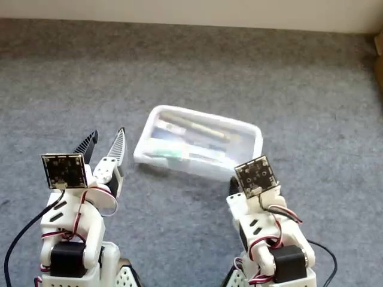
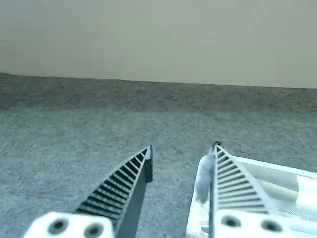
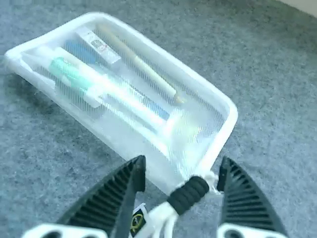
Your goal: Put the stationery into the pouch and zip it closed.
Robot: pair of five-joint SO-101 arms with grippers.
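Note:
A clear mesh pouch (image 1: 197, 142) lies on the grey carpet between the two arms, with several pens and other stationery (image 3: 104, 79) inside it. Its black zip pull with a white cord (image 3: 187, 194) sits at the corner nearest my right gripper (image 3: 181, 171), between the open fingers, which do not grip it. My left gripper (image 1: 105, 141) stands open just beside the pouch's other end; in the left wrist view its fingers (image 2: 131, 181) point over the carpet with the pouch edge (image 2: 270, 181) next to one of them.
Grey carpet (image 1: 269, 78) covers the whole floor, running to a pale wall (image 2: 158, 34) at the back. A brown object (image 1: 379, 54) pokes in at the far right edge.

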